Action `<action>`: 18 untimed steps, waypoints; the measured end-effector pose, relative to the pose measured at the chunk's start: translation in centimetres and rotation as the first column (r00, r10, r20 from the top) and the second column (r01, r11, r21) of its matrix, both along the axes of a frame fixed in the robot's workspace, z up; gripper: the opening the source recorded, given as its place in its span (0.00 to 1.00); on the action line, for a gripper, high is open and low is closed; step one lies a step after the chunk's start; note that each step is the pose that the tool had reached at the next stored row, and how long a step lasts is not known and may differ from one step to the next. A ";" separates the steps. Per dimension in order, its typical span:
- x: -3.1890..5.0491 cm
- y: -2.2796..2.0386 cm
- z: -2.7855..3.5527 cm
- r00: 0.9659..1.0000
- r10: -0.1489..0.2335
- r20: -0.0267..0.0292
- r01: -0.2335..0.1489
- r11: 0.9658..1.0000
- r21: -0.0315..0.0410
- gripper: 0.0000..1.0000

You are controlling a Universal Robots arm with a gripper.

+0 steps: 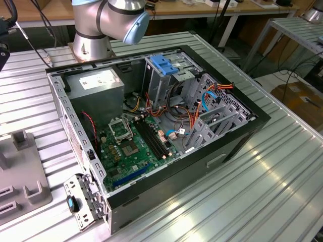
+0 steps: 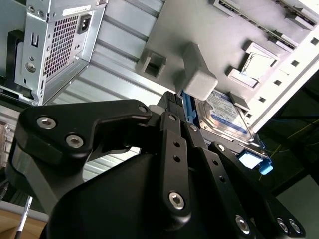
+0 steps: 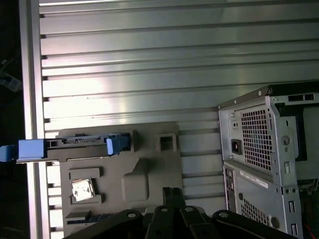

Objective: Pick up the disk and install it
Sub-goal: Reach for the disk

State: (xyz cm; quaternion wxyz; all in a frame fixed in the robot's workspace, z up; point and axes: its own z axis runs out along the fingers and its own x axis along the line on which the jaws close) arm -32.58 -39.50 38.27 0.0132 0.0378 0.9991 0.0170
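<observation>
The disk (image 3: 75, 147) stands on its edge in a slot of a grey fixture plate (image 3: 149, 169), its blue carrier rail along the side. In the second wrist view the disk (image 2: 227, 117) shows its silver labelled face, with a blue tab at one end. My black gripper (image 3: 172, 191) hangs over the plate, apart from the disk, its fingers together with nothing between them. In the second wrist view the gripper (image 2: 174, 102) sits beside a grey fixture block (image 2: 199, 79), close to the blue rail's end.
The open computer case (image 1: 151, 126) lies on the ribbed metal table (image 1: 262, 191), with a blue bracket (image 1: 166, 63) atop a grey cage and drive bays (image 1: 217, 116) at the exterior view's right. The case's rear panel (image 3: 264, 149) stands near the plate. The arm's base (image 1: 96, 30) stands behind.
</observation>
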 end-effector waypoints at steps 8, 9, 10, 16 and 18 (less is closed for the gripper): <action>-0.01 0.00 0.00 1.000 0.000 0.000 0.000 1.000 0.000 0.11; -0.09 0.00 0.00 1.000 0.000 0.000 0.000 1.000 0.000 0.11; -0.15 0.00 0.00 1.000 0.000 0.000 0.000 1.000 0.000 0.11; -1.04 0.03 -0.12 1.000 0.000 0.000 0.000 1.000 0.000 0.11; -1.97 0.11 -0.25 1.000 0.000 0.000 0.000 1.000 -0.002 0.11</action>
